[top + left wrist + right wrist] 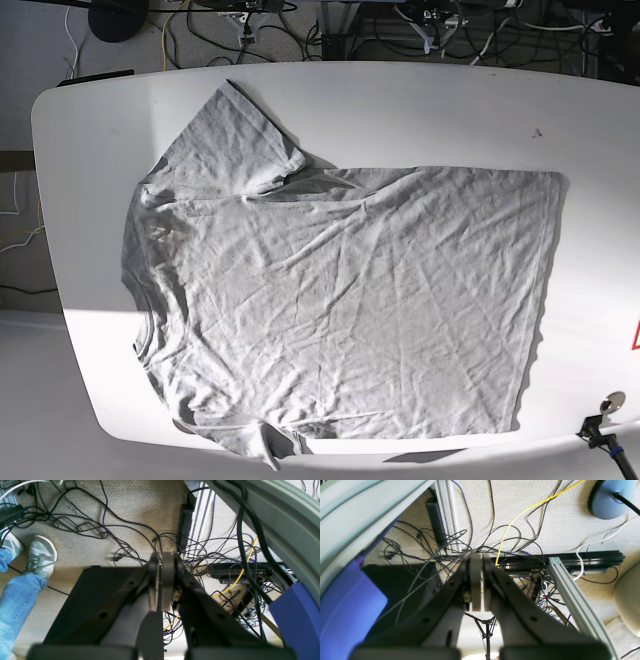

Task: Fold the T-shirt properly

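Your T-shirt (340, 300) lies spread flat on the white table (420, 110), filling most of the base view, and neither pincer is anywhere near it. Both wrist cameras look past the table edge at the carpet and a tangle of cables (120, 530). Your left gripper (160, 580) has its jaws pressed together on nothing, and your right gripper (477, 580) is the same, jaws together and empty.

The shirt is light heather grey and wrinkled all over. One sleeve points to about 11 o'clock, the other is bunched at about 7 o'clock at the near table edge, and the straight hem runs down the 3 o'clock side. No lettering shows on the upward face. No containers appear on the table.
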`<state>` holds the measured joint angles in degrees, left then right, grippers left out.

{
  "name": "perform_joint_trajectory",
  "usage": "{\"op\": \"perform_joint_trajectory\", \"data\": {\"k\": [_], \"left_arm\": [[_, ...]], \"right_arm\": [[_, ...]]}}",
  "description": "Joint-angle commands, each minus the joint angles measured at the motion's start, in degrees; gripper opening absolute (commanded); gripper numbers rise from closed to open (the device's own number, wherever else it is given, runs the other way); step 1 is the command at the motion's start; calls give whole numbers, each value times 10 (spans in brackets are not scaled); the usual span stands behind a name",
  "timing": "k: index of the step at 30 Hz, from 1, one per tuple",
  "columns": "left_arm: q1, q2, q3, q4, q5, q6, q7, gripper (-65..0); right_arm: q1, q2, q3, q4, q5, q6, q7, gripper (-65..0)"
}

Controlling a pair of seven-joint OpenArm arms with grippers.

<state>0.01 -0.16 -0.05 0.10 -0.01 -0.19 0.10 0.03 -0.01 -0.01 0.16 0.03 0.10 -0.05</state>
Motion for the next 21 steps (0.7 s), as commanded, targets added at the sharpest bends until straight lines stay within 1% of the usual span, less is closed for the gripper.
{"op": "perform_joint_trajectory", "data": {"k": [1, 13, 21], "left_arm": [[3, -2, 5, 0, 6, 4, -3, -650], [6, -3, 9, 1, 13, 4, -14, -650], [12, -4, 15, -1, 16, 5, -22, -650]], "right_arm": [[1, 0, 1, 4, 1, 2, 1, -649], [1, 0, 1, 5, 2, -10, -5, -650], [-4, 7, -9, 8, 4, -28, -9, -649]]}}
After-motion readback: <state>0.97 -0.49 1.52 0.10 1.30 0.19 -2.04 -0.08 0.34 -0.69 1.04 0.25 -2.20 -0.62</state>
